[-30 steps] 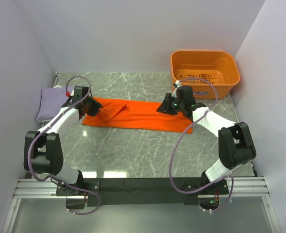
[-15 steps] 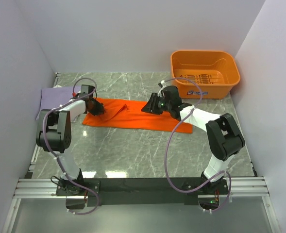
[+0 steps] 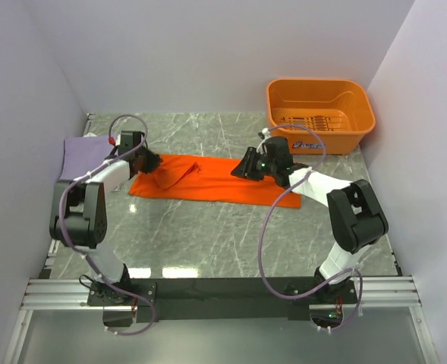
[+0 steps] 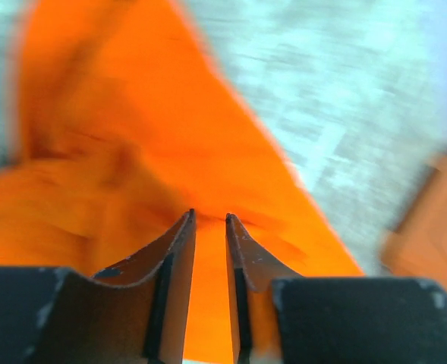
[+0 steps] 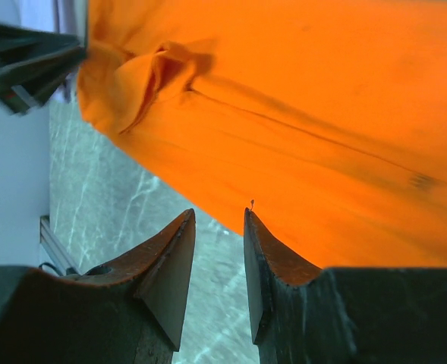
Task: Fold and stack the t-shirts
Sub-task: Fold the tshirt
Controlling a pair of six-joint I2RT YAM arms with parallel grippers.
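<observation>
— Where is the orange shirt?
— Flat on the table, a long strip across the middle of the top view, with a raised crease in its left third. The purple shirt lies in a compact patch at the left edge, against the wall, just apart from the orange one.

— Anything else about?
— A basket in the upper right corner, apart from the strip's right end. Only the arms get in the way. The right arm covers the strip's upper right corner, and the left arm crosses the purple shirt's lower right part.

— The left gripper?
— At the strip's upper left corner. In its wrist view the fingers leave only a thin slit, and orange cloth fills the blurred frame behind. I cannot tell whether a fold is nipped.

— And the right gripper?
— Over the strip's upper edge, right of centre. Its wrist view shows the fingers a narrow gap apart with nothing between them. The shirt's edge and bare table show beyond the tips.

— What differs from half a second ago?
— The left gripper sits a little higher in the frame, up from the strip's left end to its corner. The right gripper has slid slightly rightward along the upper edge. The orange shirt keeps its outline and crease. The purple shirt and basket have not moved.
</observation>
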